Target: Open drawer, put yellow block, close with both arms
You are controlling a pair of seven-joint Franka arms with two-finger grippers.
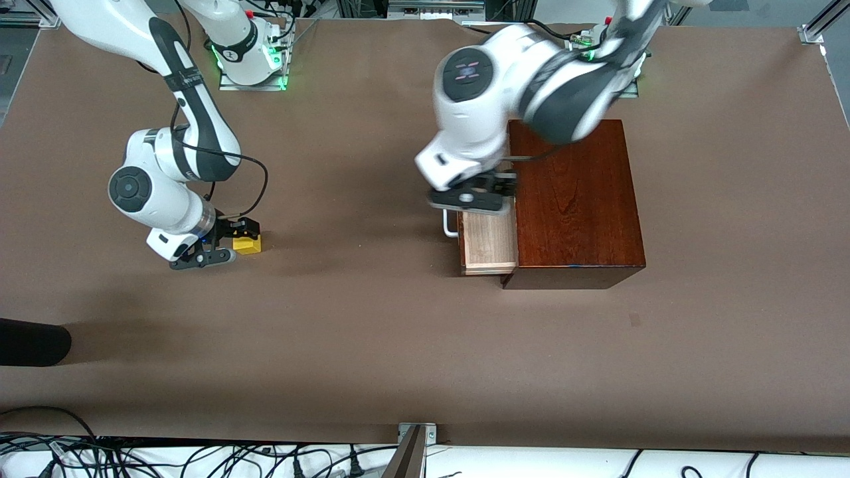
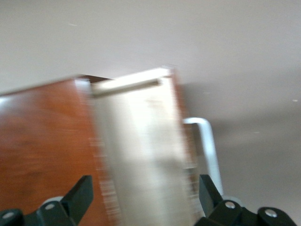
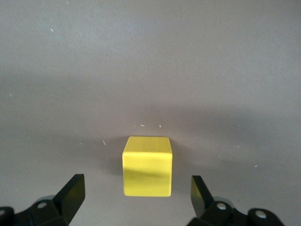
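**K:** Right gripper [image 1: 226, 244] status? Fingers spread wide, holding nothing. In the right wrist view the yellow block [image 3: 146, 166] sits on the table [image 3: 150, 61] centred between the two fingers [image 3: 70, 195], gap either side, no contact yet.

**M:** Agreed. Looks like a pre-grasp line-up: straddle the cube so a straight close catches two flat faces. Block is a clean bright yellow cube, sharp edges, narrower than the opening, squared to the fingers. It should handle easily if the close stays centred.

**K:** Left gripper [image 1: 473, 201]?

**M:** Over the drawer [image 1: 490, 242], just above the pale wood tray near the white handle [image 1: 451, 228]. Left wrist view is smeared, but I make out both fingers [image 2: 77, 197] well apart with the tray between them and nothing clamped, so I'd call it parted and empty, hedged.

**K:** Drawer state?

**M:** Part-way out of the mahogany box [image 1: 576, 199], tray interior exposed and bare. Handle end points toward the right arm's end of the table, which gives the right arm a straight carry across.

**K:** So open step looks done, pick is the step in hand?

**M:** My read. Block is well apart from the drawer, so it's a long carry. Left gripper sits right over the drop zone, so a clash is possible if it doesn't clear.
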